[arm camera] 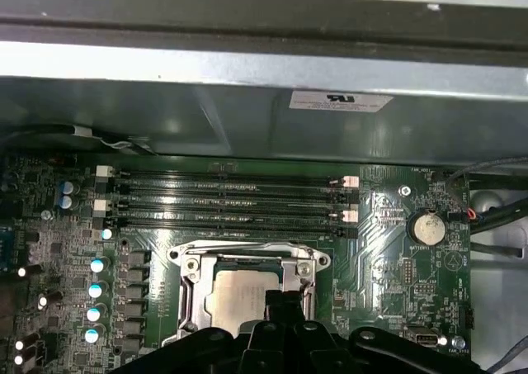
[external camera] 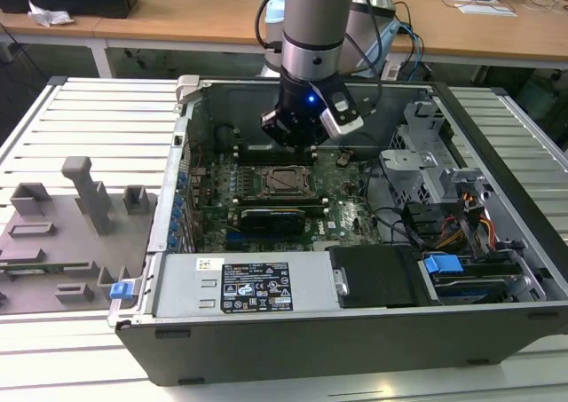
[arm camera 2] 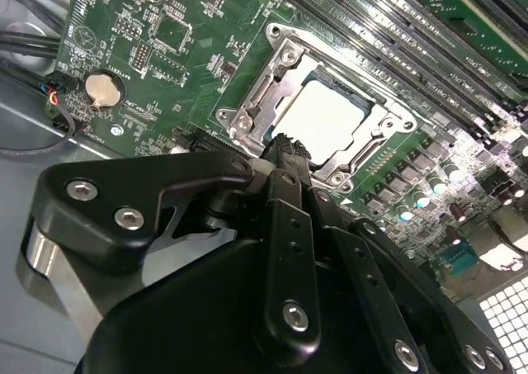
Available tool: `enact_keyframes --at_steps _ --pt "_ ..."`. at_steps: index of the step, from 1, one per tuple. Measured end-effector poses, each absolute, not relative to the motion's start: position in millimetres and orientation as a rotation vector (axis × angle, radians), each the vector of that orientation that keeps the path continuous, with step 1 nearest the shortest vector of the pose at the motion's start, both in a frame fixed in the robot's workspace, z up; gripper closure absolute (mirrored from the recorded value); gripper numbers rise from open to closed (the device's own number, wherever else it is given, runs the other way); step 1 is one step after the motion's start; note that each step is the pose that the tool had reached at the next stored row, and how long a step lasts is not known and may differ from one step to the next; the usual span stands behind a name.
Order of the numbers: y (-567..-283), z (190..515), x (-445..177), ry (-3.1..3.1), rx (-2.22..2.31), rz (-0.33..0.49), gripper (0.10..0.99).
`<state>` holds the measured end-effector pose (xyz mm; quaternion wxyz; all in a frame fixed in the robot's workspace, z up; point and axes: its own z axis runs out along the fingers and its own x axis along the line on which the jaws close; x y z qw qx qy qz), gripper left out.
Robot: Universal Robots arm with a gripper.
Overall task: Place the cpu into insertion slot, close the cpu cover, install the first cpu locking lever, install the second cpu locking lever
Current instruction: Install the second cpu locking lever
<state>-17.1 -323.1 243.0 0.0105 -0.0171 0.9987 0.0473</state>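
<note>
Hand [external camera: 290, 147] hangs inside the open case [external camera: 497, 208], directly above the far edge of the socket [external camera: 286, 181] on the green board [external camera: 351, 214]. In both wrist views the black fingers [arm camera 2: 285, 155] stand pressed together with no visible gap, their tips meeting at the socket's edge; nothing is seen gripped between them. Whether the tips touch the metal frame cannot be told.

Cpu [arm camera 2: 330, 116] lies flat in the socket, its pale metal top facing up. Cover [arm camera 2: 268, 81] lies down over it as a silver frame, the chip showing through its square window. In the first wrist view, the cpu [arm camera: 239, 295] sits at 10 o'clock from the fingers [arm camera: 283, 312], with the cover [arm camera: 188, 287] around it. The state of the locking levers cannot be told.

Memory slots [arm camera: 227, 201] run in parallel just beyond the socket. A round coin cell [arm camera: 424, 227] sits on the board at 2 o'clock from the socket in that view.

In the exterior view, a black card [external camera: 271, 217] lies at 6 o'clock from the socket, a grey fixture tray [external camera: 67, 233] rests on the bench [external camera: 98, 109] at 9 o'clock from the case, and a drive cage [external camera: 417, 167] stands at 3 o'clock.
</note>
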Motion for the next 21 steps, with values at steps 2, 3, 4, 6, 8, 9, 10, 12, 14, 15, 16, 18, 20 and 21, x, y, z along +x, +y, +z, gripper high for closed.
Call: enact_keyframes --at_steps 2,3,4,6,8,9,10,12,14,15,16,18,20,21 --pt "-326 243 -17 3.117 -0.053 0.147 0.98" --pt "-327 243 -17 3.117 -0.054 0.147 0.98" --pt "-328 243 -17 3.117 -0.053 0.147 0.98" --pt "-334 243 -17 3.117 -0.053 0.148 0.98" --pt "-337 248 -17 3.117 -0.053 0.148 0.98" --pt "-338 251 -17 3.117 -0.053 0.148 0.98" --pt "-339 251 -17 3.117 -0.053 0.148 0.98" --pt "-346 251 -17 3.116 -0.052 0.151 0.98" --pt "-351 251 -17 3.116 -0.053 0.153 0.98" --pt "-354 251 -17 3.116 -0.053 0.155 0.98" --pt "-355 251 -17 3.116 -0.053 0.156 0.98" --pt "-360 251 -17 3.116 -0.052 0.159 0.98" --pt "-364 250 -17 3.116 -0.052 0.17 0.98" --pt "-366 250 -17 3.117 -0.052 0.18 0.98"
